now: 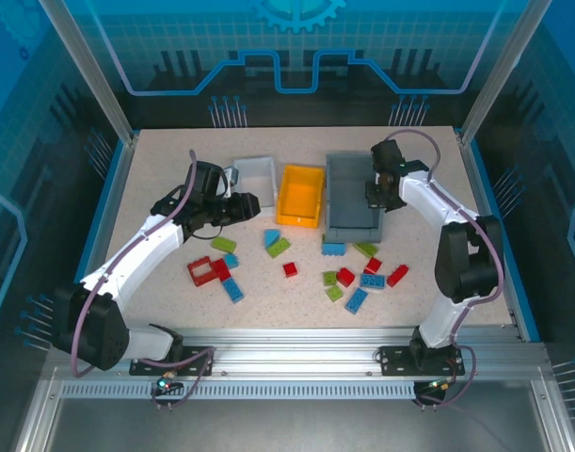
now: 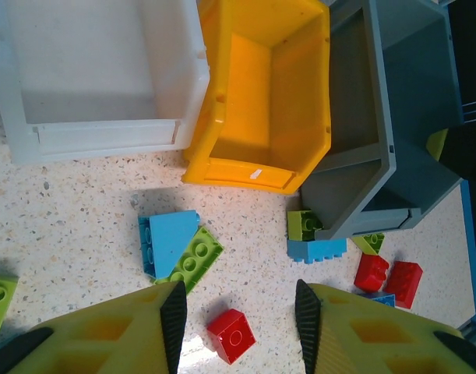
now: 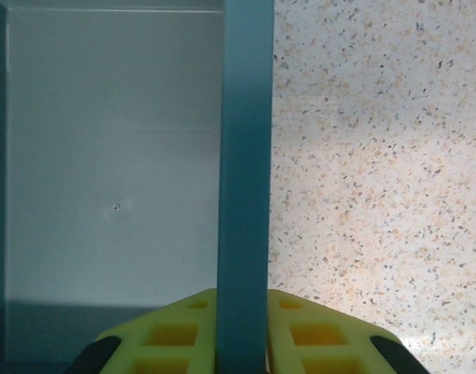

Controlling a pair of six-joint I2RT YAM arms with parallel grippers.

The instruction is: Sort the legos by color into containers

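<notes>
Speckled table (image 1: 268, 306) carries scattered legos (image 1: 290, 269); the right gripper (image 1: 375, 195) clamps the right wall of the grey bin (image 1: 348, 193). The left gripper (image 2: 236, 312) hangs partly open, empty, above the table by the white bin.

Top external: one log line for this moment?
left fingers: open, empty | right fingers: clamped on wall of large grey plastic bin | small white plastic bin, orange-yellow plastic bin: empty | lego bricks: outside bins
</notes>
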